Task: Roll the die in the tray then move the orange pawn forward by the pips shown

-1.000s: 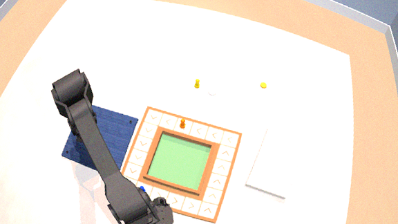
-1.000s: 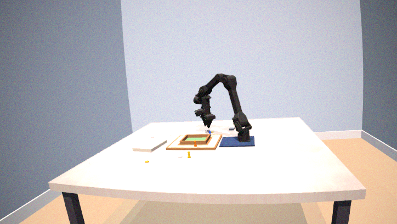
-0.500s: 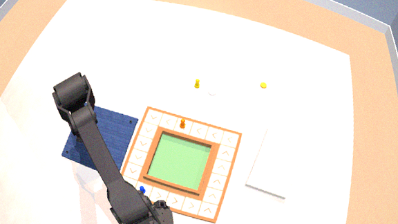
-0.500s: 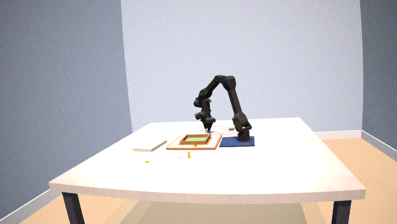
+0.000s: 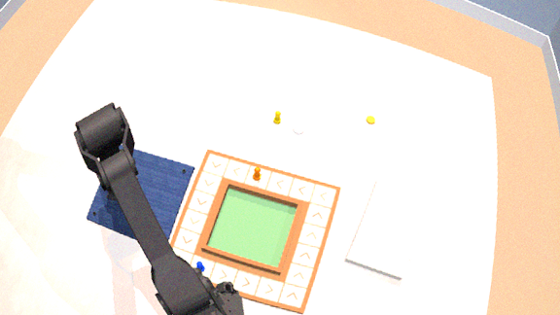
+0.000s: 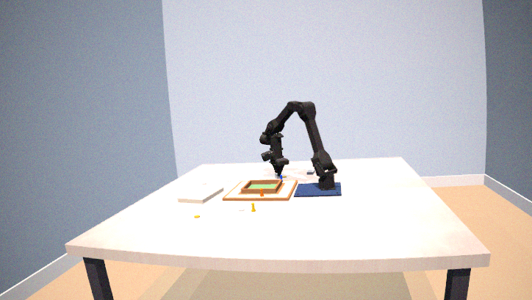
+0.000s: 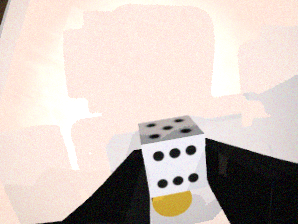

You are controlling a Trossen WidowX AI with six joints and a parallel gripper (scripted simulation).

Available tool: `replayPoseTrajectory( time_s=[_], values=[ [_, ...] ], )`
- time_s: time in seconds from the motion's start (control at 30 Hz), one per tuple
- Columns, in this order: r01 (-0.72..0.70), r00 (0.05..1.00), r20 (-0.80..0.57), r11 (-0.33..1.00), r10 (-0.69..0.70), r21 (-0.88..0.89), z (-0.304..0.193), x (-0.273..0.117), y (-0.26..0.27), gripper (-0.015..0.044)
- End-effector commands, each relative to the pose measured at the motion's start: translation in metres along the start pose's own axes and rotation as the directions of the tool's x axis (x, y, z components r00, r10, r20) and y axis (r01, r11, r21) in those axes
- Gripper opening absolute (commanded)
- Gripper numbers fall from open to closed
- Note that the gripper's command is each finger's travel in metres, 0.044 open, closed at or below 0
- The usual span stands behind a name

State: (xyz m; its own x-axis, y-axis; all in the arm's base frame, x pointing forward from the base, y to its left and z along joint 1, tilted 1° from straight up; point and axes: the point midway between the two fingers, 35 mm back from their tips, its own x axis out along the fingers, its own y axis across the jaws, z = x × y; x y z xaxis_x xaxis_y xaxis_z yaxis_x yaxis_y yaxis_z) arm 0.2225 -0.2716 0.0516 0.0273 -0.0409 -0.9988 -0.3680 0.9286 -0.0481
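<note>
The table (image 6: pixel 372 223) is big and white, and the gripper (image 7: pixel 174 183) hangs low over its near edge in the top view. The board (image 5: pixel 319 251) with the arrows sits just past the gripper, and the green tray (image 5: pixel 252 224) is in the middle of it, a short way off. The tray has a raised brown wall all around.

The arm (image 5: pixel 139 214) reaches down from its blue base plate (image 5: pixel 158 188) and hides the gripper from above.

The gripper is clamped on the die (image 7: pixel 174 163). The two dark fingers press on the left and right sides of it, as the wrist view shows. The die is right at the fingertips, low over the table. I cannot tell if it is lifted yet.

The die looks small, hard and light. It has flat sides, so holding two flat sides is a good way to hold it. It may be smooth, so it could slip or turn if the hold is loose.

A small orange disc (image 7: pixel 172 204) lies right under the gripper, touching or almost touching the die.

The blue pawn (image 5: pixel 200 266) stands on the board corner just beside the gripper, so the way to the tray should go up and over it. The orange pawn (image 5: pixel 256 173) is on the far side of the board, well away. The yellow pawn (image 5: pixel 277 117) is even farther.
</note>
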Motion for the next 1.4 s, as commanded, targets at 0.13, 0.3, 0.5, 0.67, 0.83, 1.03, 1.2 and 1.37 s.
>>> replayPoseTrajectory(
  time_s=[0.13, 0.3, 0.5, 0.67, 0.83, 1.03, 1.2, 1.37],
  values=[
    [-0.011, 1.0, -0.001, 1.0, 0.011, -0.005, 0.0, 0.001, 0.001, 0.0005],
    [-0.011, 1.0, -0.001, 1.0, 0.011, -0.005, 0.0, -0.026, -0.003, 0.0],
    [-0.011, 1.0, -0.001, 1.0, 0.011, -0.005, -0.001, -0.059, -0.004, 0.0],
    [-0.011, 1.0, -0.001, 1.0, 0.011, -0.005, -0.002, -0.088, -0.001, 0.0],
    [-0.012, 1.0, -0.001, 1.0, 0.012, -0.005, -0.005, -0.115, 0.003, 0.0],
    [-0.012, 1.0, 0.0, 1.0, 0.012, 0.004, -0.002, -0.118, 0.006, 0.0],
    [-0.014, 1.0, 0.007, 0.998, 0.014, 0.065, 0.023, -0.114, 0.02, 0.0],
    [-0.018, 1.0, 0.011, 0.992, 0.016, 0.126, 0.046, -0.11, 0.036, 0.0]
  ],
)
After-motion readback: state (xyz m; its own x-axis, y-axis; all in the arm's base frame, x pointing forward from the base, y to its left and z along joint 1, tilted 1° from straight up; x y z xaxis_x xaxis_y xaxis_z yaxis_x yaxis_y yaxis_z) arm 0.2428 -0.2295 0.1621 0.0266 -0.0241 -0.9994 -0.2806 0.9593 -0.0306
